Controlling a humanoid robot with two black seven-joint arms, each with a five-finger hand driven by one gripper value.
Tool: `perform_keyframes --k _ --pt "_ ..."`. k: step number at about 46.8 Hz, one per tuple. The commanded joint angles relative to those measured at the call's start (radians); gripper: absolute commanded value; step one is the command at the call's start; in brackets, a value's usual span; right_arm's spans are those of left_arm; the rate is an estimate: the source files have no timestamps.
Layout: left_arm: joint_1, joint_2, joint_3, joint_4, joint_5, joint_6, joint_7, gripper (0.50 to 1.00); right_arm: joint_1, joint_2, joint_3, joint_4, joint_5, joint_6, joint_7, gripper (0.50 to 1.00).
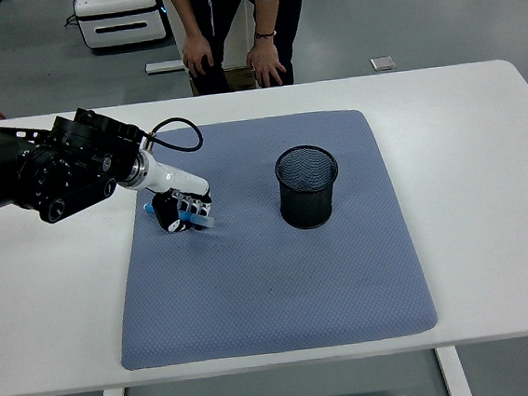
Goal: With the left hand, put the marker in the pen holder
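One camera only, perched high on the robot's side, looking forward and down across the white table point(483, 139). The near edge runs along the bottom; the far edge sits up top, floor and a standing person point(229, 23) beyond. Whole blue mat point(272, 281) fits in frame.

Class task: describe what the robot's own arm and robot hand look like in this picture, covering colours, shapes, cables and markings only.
The left arm is bulky and black, built from rounded cylindrical joint housings with small screws and markings too small to read. A white, smooth wrist section follows, with a black cable looping above it. The left robot hand is small, with black and white finger segments. No right arm shows.
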State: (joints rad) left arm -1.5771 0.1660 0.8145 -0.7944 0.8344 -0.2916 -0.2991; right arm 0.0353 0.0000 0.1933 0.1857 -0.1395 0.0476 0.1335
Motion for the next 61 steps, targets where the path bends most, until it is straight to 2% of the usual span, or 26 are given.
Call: perform_keyframes --k 1,5,12,23,33,39,50,57,61 --pt "0.000 0.003 0.000 0.000 0.000 0.000 0.000 0.540 0.002 0.000 0.000 0.000 0.000 0.000 0.000 1.000" --pt "-0.001 0.003 0.000 0.000 0.002 0.000 0.000 0.540 0.000 0.000 0.000 0.000 0.000 0.000 0.000 1.000" --pt "-0.001 0.003 0.000 0.000 0.000 0.002 0.000 0.578 0.000 0.000 0.000 0.000 0.000 0.000 0.000 1.000" --pt "-0.001 0.003 0.000 0.000 0.000 0.002 0.000 0.587 0.000 0.000 0.000 0.000 0.000 0.000 0.000 1.000" --pt "-0.001 0.003 0.000 0.000 0.000 0.002 0.000 0.549 0.000 0.000 0.000 0.000 0.000 0.000 0.000 1.000" --pt "-0.001 0.003 0.000 0.000 0.002 0.002 0.000 0.508 0.000 0.000 0.000 0.000 0.000 0.000 0.000 1.000" --pt "-0.003 0.004 0.000 0.001 0.000 0.000 0.000 0.500 0.000 0.000 0.000 0.000 0.000 0.000 -0.002 1.000" --pt "-0.001 0.003 0.000 0.001 0.000 0.002 -0.002 0.578 0.000 0.000 0.000 0.000 0.000 0.000 0.000 1.000" --pt "-0.001 0.003 0.000 0.001 0.000 0.002 -0.002 0.590 0.000 0.000 0.000 0.000 0.000 0.000 -0.002 1.000"
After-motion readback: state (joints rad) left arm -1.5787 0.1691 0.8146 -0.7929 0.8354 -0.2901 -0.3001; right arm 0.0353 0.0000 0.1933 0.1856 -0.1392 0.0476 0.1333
